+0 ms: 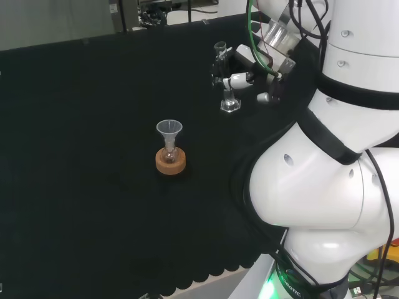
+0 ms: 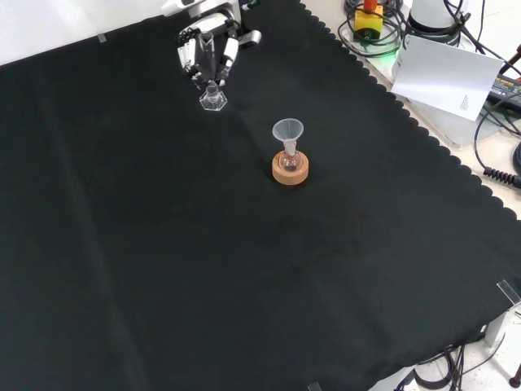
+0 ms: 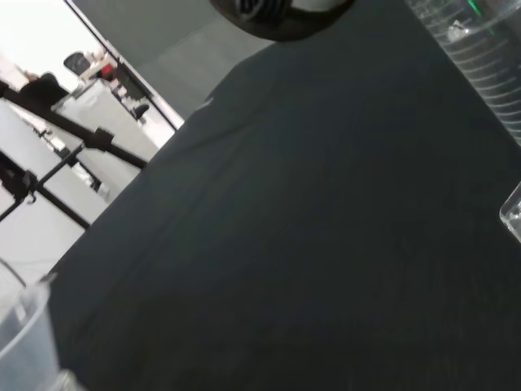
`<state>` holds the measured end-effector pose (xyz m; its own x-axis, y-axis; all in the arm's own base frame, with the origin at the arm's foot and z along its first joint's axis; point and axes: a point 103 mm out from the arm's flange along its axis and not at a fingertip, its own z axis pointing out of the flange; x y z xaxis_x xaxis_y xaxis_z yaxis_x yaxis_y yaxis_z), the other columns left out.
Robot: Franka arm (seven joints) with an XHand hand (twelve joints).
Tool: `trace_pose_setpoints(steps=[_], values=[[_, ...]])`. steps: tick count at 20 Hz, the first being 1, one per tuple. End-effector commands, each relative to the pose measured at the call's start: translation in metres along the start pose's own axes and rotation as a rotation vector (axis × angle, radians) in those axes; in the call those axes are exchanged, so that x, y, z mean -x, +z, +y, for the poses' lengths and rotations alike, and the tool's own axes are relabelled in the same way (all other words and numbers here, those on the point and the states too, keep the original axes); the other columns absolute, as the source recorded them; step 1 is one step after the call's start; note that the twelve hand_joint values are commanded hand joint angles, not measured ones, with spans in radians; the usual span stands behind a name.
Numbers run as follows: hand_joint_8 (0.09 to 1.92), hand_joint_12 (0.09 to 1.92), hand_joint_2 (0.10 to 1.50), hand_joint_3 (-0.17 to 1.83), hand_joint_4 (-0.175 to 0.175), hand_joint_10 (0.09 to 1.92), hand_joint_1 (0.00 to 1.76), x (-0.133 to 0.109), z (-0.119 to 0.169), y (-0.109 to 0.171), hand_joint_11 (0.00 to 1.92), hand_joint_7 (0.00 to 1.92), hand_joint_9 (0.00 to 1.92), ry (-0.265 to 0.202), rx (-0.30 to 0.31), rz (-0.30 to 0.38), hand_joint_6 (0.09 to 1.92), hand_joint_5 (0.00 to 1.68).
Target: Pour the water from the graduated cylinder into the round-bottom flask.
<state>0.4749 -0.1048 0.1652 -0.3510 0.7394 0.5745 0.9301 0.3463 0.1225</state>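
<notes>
The robot hand [image 2: 207, 53] had its fingers curled round the upright graduated cylinder [image 1: 225, 78] near the tabletop's far edge in the front view, well apart from the funnel-topped round-bottom flask [image 2: 290, 159] on its cork ring [image 2: 290, 173]; pouring remained undone.

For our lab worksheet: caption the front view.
Black and white hand curled round clear graduated cylinder; funnel-topped round-bottom flask waits on cork ring.

Hand [image 1: 249, 76] curled round upright graduated cylinder [image 1: 224, 78]; funnel-topped flask [image 1: 169, 149] on cork ring [image 1: 170, 164]
</notes>
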Motion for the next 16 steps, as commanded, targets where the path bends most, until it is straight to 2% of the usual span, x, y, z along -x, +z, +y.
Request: trace_pose_setpoints(steps=[1,4,10,13,16], values=[[0.61,0.67,1.05,-0.01,0.028,0.09,1.26,-0.013,-0.021,0.0,1.33,1.22,1.55,-0.017,-0.086,-0.038,0.9,1.09],[0.61,0.67,1.05,-0.01,0.028,0.09,1.26,-0.02,-0.027,0.003,1.33,1.22,1.55,-0.017,-0.147,-0.076,0.9,1.09],[0.61,0.67,1.05,-0.01,0.028,0.09,1.26,-0.035,-0.034,0.015,1.34,1.22,1.55,-0.025,-0.317,-0.198,0.9,1.09],[0.6,0.67,1.05,-0.01,0.028,0.09,1.26,-0.04,-0.036,0.021,1.34,1.22,1.55,-0.015,-0.405,-0.256,0.9,1.09],[0.6,0.67,1.05,-0.01,0.028,0.09,1.26,-0.043,-0.036,0.024,1.34,1.22,1.55,0.001,-0.466,-0.305,0.9,1.09]])
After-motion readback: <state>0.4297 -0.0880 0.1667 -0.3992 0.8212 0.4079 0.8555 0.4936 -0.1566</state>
